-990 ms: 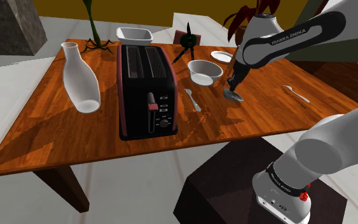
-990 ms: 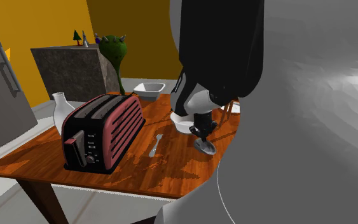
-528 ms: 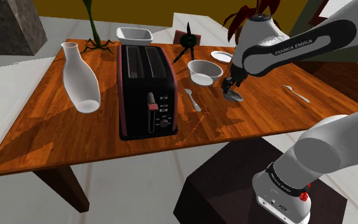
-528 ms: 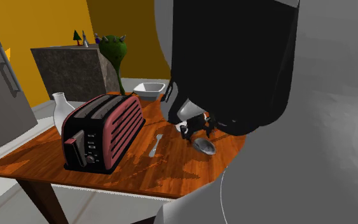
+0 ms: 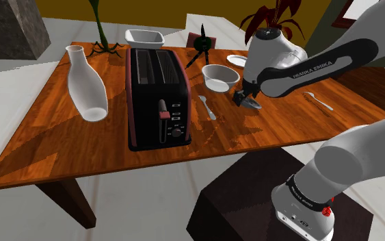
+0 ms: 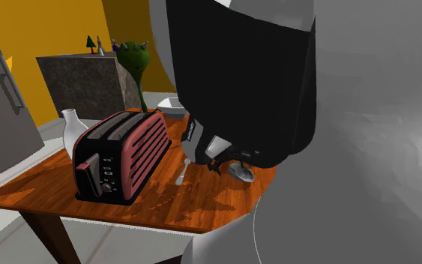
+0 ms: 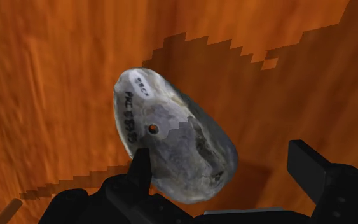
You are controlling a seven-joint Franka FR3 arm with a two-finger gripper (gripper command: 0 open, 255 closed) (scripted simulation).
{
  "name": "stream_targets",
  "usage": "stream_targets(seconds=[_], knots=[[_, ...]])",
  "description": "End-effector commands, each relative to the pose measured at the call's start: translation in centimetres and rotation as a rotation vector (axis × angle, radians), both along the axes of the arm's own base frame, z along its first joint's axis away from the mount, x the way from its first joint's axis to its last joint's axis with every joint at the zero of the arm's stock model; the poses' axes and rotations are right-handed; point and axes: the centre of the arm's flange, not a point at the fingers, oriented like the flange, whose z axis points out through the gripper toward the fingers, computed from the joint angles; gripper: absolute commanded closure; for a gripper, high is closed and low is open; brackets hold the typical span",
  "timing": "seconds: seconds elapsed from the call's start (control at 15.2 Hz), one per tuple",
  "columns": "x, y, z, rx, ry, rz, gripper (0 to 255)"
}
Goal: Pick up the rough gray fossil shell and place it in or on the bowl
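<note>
Because you must clamp the shell (image 7: 165,133) before carrying it to the bowl (image 5: 218,82), your gripper (image 7: 222,153) straddles it, fingers spread, unclamped.

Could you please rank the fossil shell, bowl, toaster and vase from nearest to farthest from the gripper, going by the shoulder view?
1. Grey fossil shell, right beside the gripper.
2. White bowl, just up and left of it.
3. Black toaster, mid-table.
4. White vase, at the table's left end.
</note>
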Motion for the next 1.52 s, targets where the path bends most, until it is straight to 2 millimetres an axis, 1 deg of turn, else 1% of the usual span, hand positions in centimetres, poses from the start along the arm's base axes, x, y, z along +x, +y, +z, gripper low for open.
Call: stream_targets(seconds=[0.0,0.53,0.59,1.19,1.45], knots=[[0.1,-0.6,-1.3,0.0,-0.001,0.0,0],[0.1,-0.6,-1.3,0.0,-0.001,0.0,0],[0.1,-0.6,-1.3,0.0,-0.001,0.0,255],[0.1,-0.6,-1.3,0.0,-0.001,0.0,255],[0.1,-0.6,0.8,0.0,-0.001,0.0,255]])
